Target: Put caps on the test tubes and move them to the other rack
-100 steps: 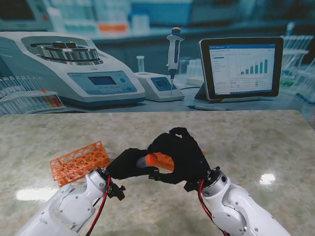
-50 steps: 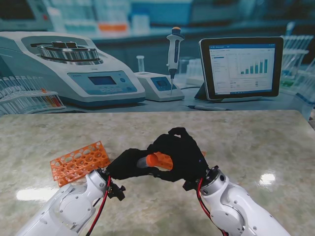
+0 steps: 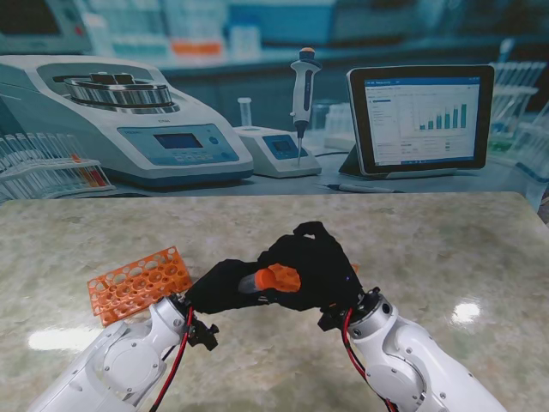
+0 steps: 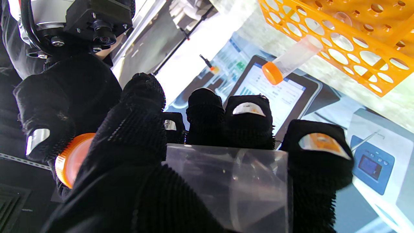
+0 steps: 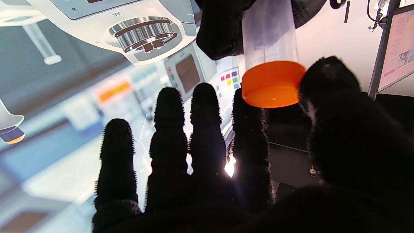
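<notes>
My left hand (image 3: 219,287) is shut on a clear test tube (image 4: 226,181), held level above the table in front of me. An orange cap (image 3: 276,277) sits on the tube's mouth. My right hand (image 3: 316,262) curls over that end. In the right wrist view its thumb (image 5: 330,84) touches one side of the cap (image 5: 273,84), and the other fingers stay straight. An orange rack (image 3: 137,283) lies on the table to the left. The left wrist view shows a capped tube (image 4: 291,60) standing in another orange rack (image 4: 349,48), behind my right hand.
The marble table (image 3: 446,249) stretches far and to the right of my hands. Behind its far edge hangs a printed lab backdrop with a centrifuge (image 3: 120,120), a pipette (image 3: 302,94) and a tablet (image 3: 420,116). A second orange rack shows partly behind my right hand.
My right hand has turned a little on the cap, but about as much of the orange cap shows between the fingers as before. The left hand and the tube stay where they were.
</notes>
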